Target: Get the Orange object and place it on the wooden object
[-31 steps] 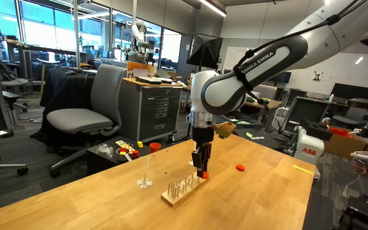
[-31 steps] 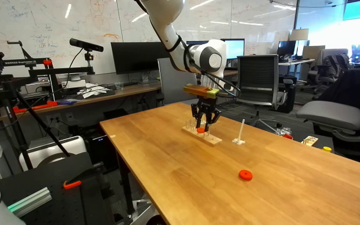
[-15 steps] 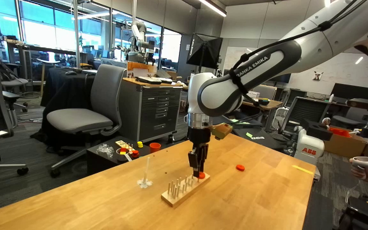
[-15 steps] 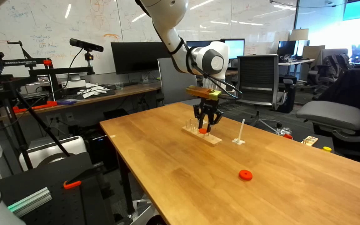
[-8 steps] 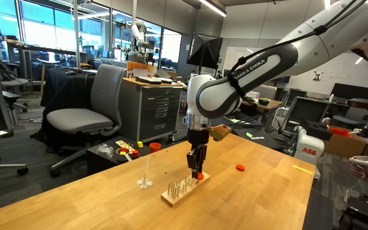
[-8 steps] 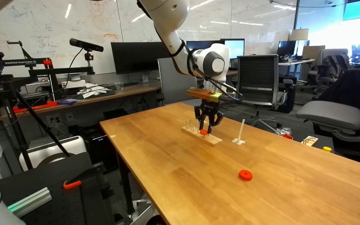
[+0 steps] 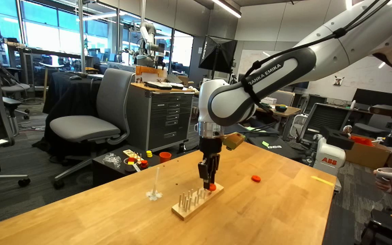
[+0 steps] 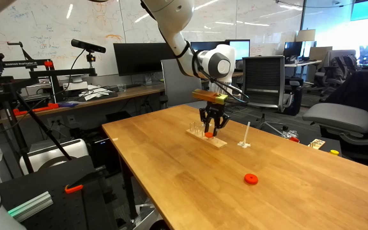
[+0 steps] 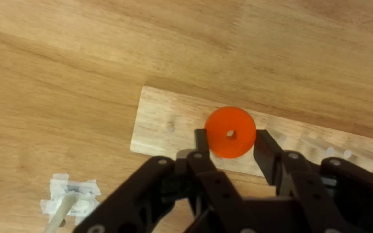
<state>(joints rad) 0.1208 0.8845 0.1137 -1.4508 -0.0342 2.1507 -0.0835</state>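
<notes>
My gripper (image 9: 231, 135) is shut on the Orange object (image 9: 219, 121), a small round disc with a hole through its middle. One dark fingertip presses each side of its rim. Beneath the disc lies the wooden object (image 9: 155, 116), a pale slab with thin upright pegs. In both exterior views the disc (image 7: 212, 187) is low over the pegged slab (image 7: 191, 210), between its bare-looking end and the cluster of taller pegs. Something pale shows in the hole; I cannot tell whether it is a peg or the slab, nor whether the disc touches a peg.
A lookalike orange-red disc (image 8: 251, 179) lies flat on the table (image 8: 184, 198), away from the slab. A thin pale rod (image 7: 156, 180) stands taped to the table beside the slab. A low black stand (image 7: 100, 175) with a red cup (image 7: 165, 157) is past the table edge.
With the disc held, my gripper has shifted along the slab toward the taped rod's side and sunk slightly. Over the last half second it has hardly moved. Slab and loose disc stay put.
</notes>
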